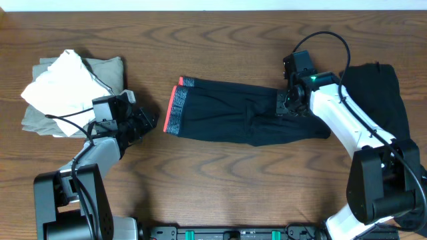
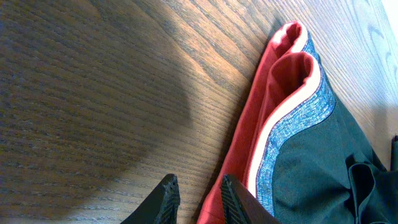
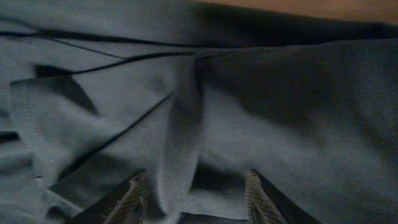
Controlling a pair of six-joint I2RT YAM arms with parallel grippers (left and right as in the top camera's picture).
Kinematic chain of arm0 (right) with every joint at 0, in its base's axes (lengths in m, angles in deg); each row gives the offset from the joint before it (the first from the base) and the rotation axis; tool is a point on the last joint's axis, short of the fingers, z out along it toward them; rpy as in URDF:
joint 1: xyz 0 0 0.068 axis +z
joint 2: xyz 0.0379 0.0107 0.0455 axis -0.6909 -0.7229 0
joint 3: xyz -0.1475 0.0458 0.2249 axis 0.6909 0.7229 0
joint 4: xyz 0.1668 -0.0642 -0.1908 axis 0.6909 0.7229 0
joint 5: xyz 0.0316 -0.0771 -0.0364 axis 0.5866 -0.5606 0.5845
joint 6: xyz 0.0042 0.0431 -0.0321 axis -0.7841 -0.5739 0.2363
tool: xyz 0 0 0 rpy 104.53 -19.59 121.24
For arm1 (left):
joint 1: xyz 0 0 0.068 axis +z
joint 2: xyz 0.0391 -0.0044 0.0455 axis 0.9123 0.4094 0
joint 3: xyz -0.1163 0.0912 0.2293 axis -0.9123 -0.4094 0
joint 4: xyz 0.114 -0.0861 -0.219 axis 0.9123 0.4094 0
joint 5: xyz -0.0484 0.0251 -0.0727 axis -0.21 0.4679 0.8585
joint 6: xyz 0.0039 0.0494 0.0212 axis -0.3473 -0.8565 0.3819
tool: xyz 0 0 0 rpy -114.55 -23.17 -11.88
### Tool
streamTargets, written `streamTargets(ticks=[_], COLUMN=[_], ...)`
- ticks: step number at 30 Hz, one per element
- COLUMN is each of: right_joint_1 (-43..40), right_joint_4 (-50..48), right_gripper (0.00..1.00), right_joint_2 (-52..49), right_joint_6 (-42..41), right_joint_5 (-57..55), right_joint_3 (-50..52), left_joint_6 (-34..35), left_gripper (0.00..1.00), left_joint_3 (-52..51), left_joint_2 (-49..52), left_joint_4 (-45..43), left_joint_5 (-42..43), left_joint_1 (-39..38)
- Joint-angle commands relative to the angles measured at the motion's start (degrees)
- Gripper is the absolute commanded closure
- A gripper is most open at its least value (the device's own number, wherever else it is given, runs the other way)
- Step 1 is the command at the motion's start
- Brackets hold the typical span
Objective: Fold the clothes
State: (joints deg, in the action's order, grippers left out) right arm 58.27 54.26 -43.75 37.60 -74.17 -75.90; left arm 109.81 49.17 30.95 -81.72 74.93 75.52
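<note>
Right hand [image 1: 288, 103] spread over the leg end of the pants [image 1: 227, 120], gripping nothing.
Its jaws stand apart astride a raised ridge of black cloth, not pinched on it. Left hand [image 2: 198, 196] is narrowly parted, holding nothing, with bare desk [image 1: 220, 193] showing in the gap, just beside the coral waistband [image 2: 267, 118]. The pants lie as a short band across the middle of the desk, waistband toward the left arm. They look doubled over but rumpled near the right hand, so I judge them partway folded, with smoothing and perhaps another fold left. A plain black piece [image 1: 377, 93] lies loose under the right arm, apparently unfolded. A white and grey heap [image 1: 67, 90] sits far left.
</note>
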Motion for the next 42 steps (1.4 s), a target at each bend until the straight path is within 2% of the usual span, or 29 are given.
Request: streamTargets(ticks=[1,9,11,13,16,18,24,26,27,28,29,30,31,37,39,41,42], right_joint_1=[-0.24,-0.24,-0.24,-0.24,-0.17,0.07,1.29,1.73,1.92,2.05,2.25,2.36,2.38,1.84,1.25,0.85,0.76], right_joint_4=[-0.11,-3.63,-5.62,-7.08,-8.59,-9.29,-15.87,-20.09,-22.62,-24.79,-27.17,-28.52,-29.64,-26.47,-24.68,-22.18,-20.76], right_gripper=[0.51,0.51,0.55,0.62,0.83,0.93,0.98,0.97,0.93,0.82,0.6,0.45,0.41,0.35,0.37,0.43,0.45], right_joint_2=[1.64,1.64,1.64,1.64,1.64,1.64,1.64,1.64,1.64,1.64,1.64,1.64,1.64,1.64,1.64,1.66,1.66], right_joint_6=[-1.51,-3.98,-3.96,-3.96,-3.96,-3.96,-3.96,-3.93,-3.93,-3.93,-3.93,-3.91,-3.63,-0.66,-0.68,-0.52,-0.52], right_joint_5=[2.71,3.37,4.63,5.33,6.12,6.1,6.08,6.08,6.08,6.1,6.1,6.08,6.12,5.62,5.7,5.68,5.66], right_joint_3=[0.74,4.79,5.81,6.29,6.36,6.36,6.36,6.36,6.36,6.36,6.36,6.36,6.36,6.36,6.36,6.36,6.36], left_joint_6=[-0.81,-0.81,-0.81,-0.81,-0.79,-0.79,-0.79,-0.79,-0.79,-0.79,-0.79,-0.79,-0.79,-0.79,-0.79,-0.81,-0.83], left_gripper=[0.73,0.73,0.73,0.73,0.73,0.73,0.73,0.74,0.73,0.73,0.73,0.73,0.74,0.73,0.73,0.73,0.66], left_joint_3=[0.02,0.02,0.02,0.02,0.02,0.02,0.02,0.02,0.02,0.02,0.02,0.02,0.02,0.02,0.02,0.02,0.02], left_joint_2=[-0.26,-0.26,-0.26,-0.26,-0.26,-0.26,-0.26,-0.26,-0.26,-0.26,-0.26,-0.26,-0.26,-0.26,-0.26,-0.26,-0.26], left_joint_4=[0.11,0.11,0.11,0.13,0.31,0.33,0.33,0.33,0.33,0.33,0.33,0.35,0.39,0.55,0.55,0.55,0.52], left_joint_5=[0.33,0.33,0.31,-0.2,-0.72,-0.72,-0.72,-0.72,-0.72,-0.72,-0.72,-0.72,-0.72,-0.72,-0.7,-0.68,-0.63], left_joint_1=[0.09,0.09,0.09,0.09,0.09,0.09,0.09,0.09,0.09,0.09,0.09,0.09,0.09,0.09,0.09,0.09,0.07])
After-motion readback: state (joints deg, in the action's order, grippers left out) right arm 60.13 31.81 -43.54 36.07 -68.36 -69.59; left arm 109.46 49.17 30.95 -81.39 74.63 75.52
